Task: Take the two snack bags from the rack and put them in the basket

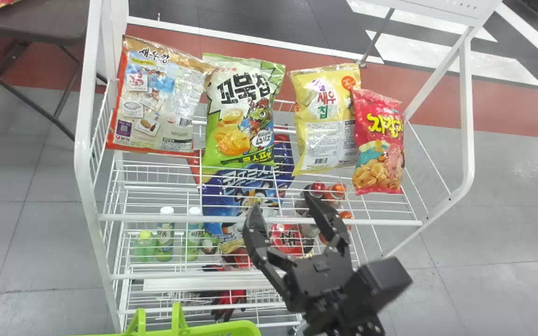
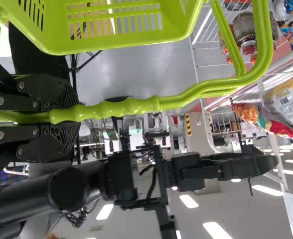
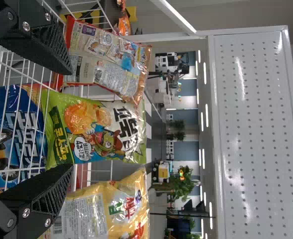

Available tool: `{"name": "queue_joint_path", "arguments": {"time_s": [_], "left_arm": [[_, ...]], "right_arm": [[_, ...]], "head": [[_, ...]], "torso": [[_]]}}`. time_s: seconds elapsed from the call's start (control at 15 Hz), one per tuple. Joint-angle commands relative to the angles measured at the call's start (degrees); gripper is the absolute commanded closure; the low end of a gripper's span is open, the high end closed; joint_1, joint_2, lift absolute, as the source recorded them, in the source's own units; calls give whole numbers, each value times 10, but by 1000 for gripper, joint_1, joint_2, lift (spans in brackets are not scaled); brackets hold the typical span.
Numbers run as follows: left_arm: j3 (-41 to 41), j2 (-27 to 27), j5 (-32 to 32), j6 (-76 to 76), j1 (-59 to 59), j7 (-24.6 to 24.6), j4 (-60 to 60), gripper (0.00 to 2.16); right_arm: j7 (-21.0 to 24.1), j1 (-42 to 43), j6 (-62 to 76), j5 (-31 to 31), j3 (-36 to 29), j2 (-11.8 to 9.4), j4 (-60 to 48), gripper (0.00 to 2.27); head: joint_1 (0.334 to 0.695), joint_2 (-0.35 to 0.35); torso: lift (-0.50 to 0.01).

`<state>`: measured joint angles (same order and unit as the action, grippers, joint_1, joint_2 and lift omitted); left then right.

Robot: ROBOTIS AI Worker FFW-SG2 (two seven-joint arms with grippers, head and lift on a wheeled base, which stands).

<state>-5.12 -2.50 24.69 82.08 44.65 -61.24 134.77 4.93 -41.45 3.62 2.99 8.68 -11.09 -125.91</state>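
Clock directions as read in the head view, from its centre.

Right claw (image 1: 284, 204): enters from five o'clock, tips near the centre and aimed toward eleven. State: released, its two flat black fingers spread wide with nothing between them.

Left claw (image 2: 69, 117): clenched around the ribbed lime-green plastic handle (image 2: 131, 106) of the lime-green plastic basket (image 1: 238, 328); basket rim at seven o'clock, in front of the white wire rack (image 1: 273, 219).

Snack bags: four on the top tier, propped upright in a row. Orange-and-silver pillow-shaped bag (image 1: 159, 98), ten o'clock; green-and-white pillow-shaped bag (image 1: 243, 112), eleven, beyond the right claw's tips; pale yellow pillow-shaped bag (image 1: 327, 116), between one and two; narrow red pillow-shaped bag (image 1: 381, 144), between two and three, overlapping the yellow one's edge. Which two are meant: cannot tell.

Lower tier: clear-and-green plastic bottles with white caps (image 1: 166, 233), eight o'clock.
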Motion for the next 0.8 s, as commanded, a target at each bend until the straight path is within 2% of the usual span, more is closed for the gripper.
{"name": "queue_joint_path", "arguments": {"time_s": [0.0, 0.33, 0.73], "left_arm": [[10, -7, -2, 3, -3, 2, 1, 1875], [32, -25, -6, 16, -21, 13, -1, 1872], [32, -39, 4, 19, -36, 15, -14, 1872]], "right_arm": [[2, 60, -25, -10, 12, 8, 30, 171], [3, 195, -111, -9, 20, 32, 100, 171], [3, 339, -152, -10, 34, 66, 233, 174]], "head": [[695, -350], [695, -339], [695, -267]], "torso": [[-11], [-11], [-11]]}}
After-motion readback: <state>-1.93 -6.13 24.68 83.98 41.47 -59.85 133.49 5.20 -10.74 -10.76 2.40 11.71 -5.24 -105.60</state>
